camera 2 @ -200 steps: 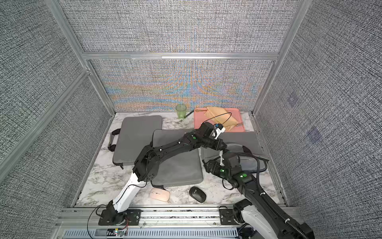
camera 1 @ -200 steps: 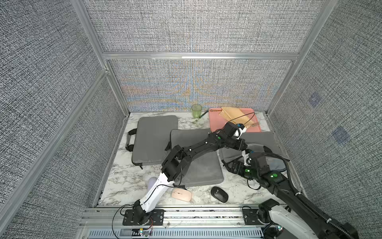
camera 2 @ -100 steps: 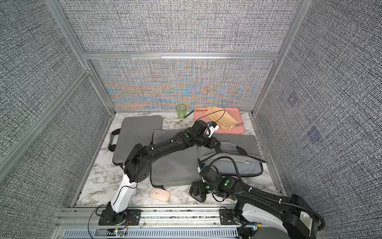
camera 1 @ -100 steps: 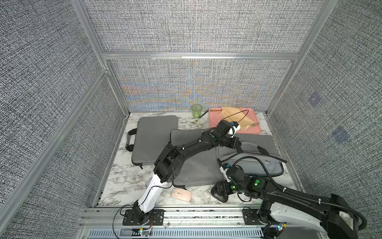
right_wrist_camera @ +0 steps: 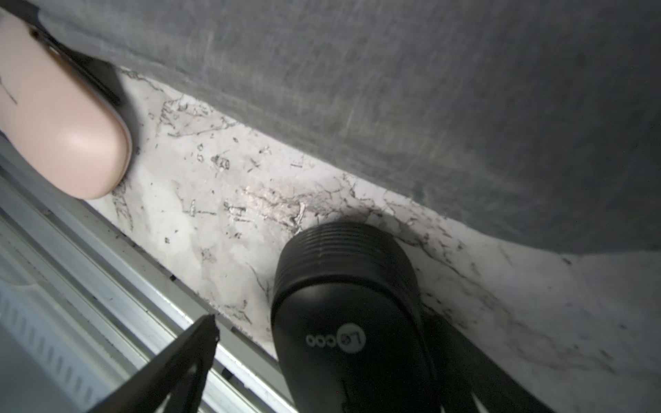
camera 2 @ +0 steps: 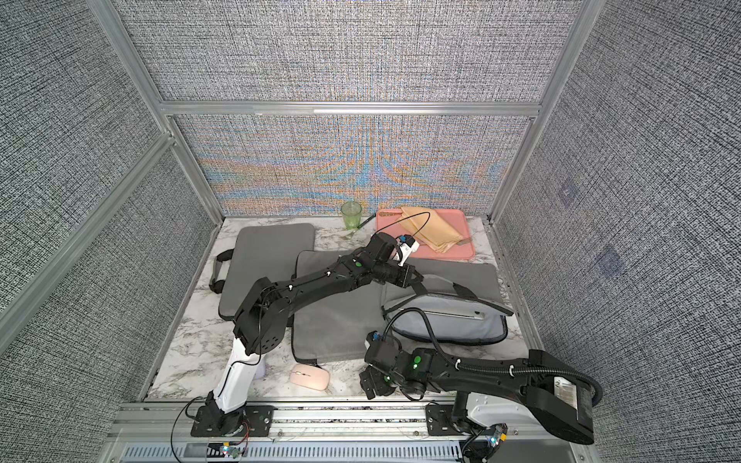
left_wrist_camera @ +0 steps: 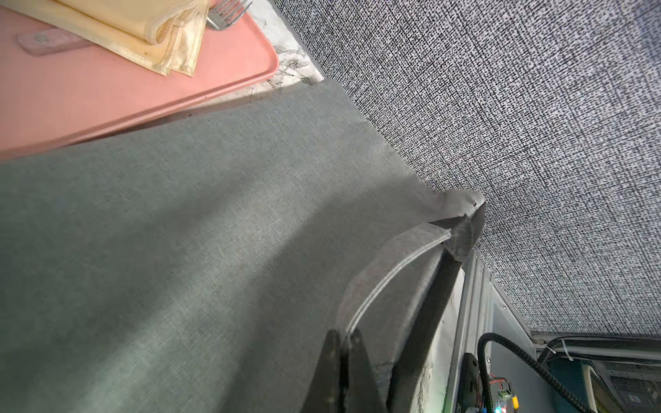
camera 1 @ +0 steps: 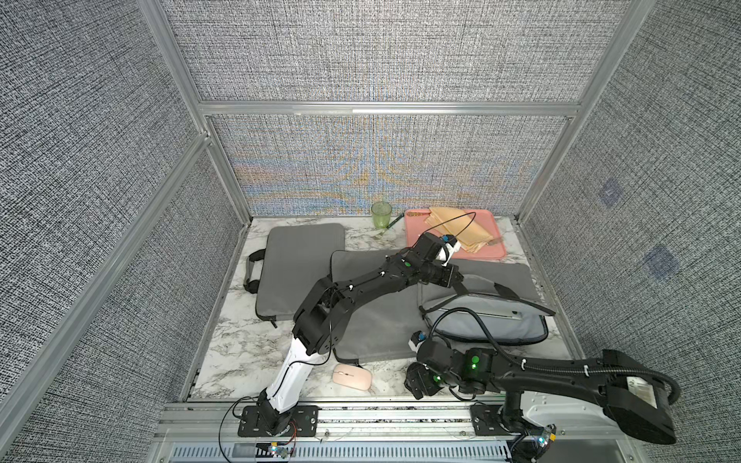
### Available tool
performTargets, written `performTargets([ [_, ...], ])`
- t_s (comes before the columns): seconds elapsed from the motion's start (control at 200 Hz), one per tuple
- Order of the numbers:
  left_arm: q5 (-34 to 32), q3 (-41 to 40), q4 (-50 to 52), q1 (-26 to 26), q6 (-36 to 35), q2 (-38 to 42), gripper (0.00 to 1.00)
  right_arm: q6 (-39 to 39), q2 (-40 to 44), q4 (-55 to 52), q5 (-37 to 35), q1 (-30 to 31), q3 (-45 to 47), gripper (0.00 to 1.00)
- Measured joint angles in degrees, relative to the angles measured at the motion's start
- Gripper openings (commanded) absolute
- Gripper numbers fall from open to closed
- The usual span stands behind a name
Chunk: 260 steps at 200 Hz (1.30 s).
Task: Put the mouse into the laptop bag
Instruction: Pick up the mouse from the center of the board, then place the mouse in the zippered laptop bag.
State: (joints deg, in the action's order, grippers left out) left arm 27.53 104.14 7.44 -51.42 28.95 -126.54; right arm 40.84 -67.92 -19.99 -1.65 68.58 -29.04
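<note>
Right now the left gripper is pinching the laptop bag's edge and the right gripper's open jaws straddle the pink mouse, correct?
Not quite: the right wrist view shows the black mouse, not the pink one, between the open jaws of the right gripper. The pink mouse lies apart, off to one side. The left gripper is indeed shut on the edge of the laptop bag.

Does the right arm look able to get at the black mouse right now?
Probably yes. The right gripper is open with the black mouse between its fingers on the marble table; nothing lies between them, and the pink mouse sits apart.
</note>
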Motion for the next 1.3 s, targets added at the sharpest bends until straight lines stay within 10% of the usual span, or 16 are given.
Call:
performTargets([
  [0.575, 0.17, -0.79, -0.50, 0.52, 1.07, 0.50, 0.00, 5.20, -4.94, 0.00, -7.32, 1.79, -1.88, 0.35],
  [0.766, 0.76, -0.79, -1.46, 0.57, 1.49, 0.50, 0.00, 9.07, 5.99, -8.79, -11.45, -1.44, -1.11, 0.26],
  [1.056, 1.42, -0.79, -2.80, 0.57, 2.58, 0.50, 0.00, 14.21, 35.39, -24.52, -16.65, -25.68, 2.56, 0.26],
  [1.301, 2.69, -0.98, -3.96, 0.59, 4.00, 0.55, 0.00, 7.67, 29.77, -20.96, -8.17, -52.54, 2.78, 0.13],
])
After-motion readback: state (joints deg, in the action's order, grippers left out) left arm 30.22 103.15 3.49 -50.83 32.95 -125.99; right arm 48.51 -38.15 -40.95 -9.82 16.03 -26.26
